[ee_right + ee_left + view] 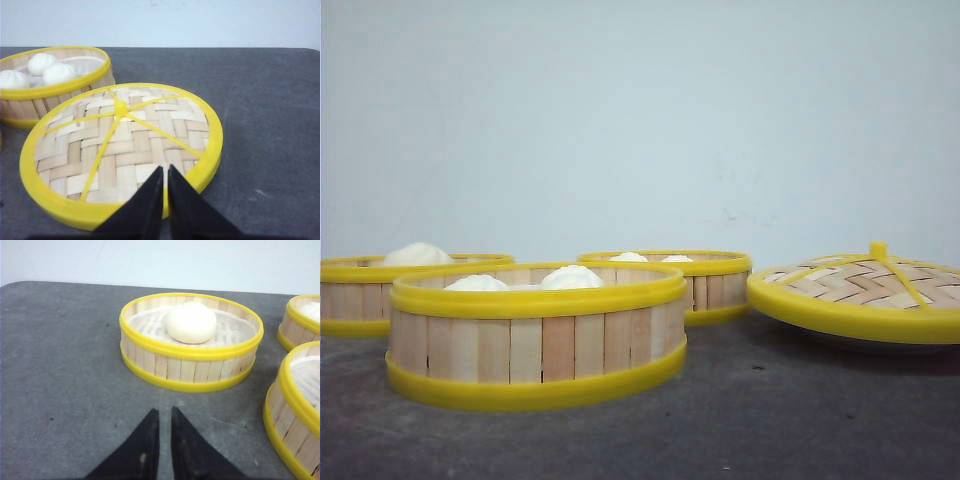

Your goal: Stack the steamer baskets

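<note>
Three steamer baskets (535,335) sit apart on grey table (770,420), unstacked, buns inside. Lid (122,150) waits aside for last. Left end effector (163,416) and right end effector (165,172) nearly closed, empty.

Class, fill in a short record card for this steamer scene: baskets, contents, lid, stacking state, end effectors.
baskets: three, all separate on the grey table
left basket: one bun
front basket: at least two buns
rear basket: three buns
lid: woven, apart from the baskets
stacked: none yet
left end effector: shut, holding nothing
right end effector: shut, above the lid's rim
</note>
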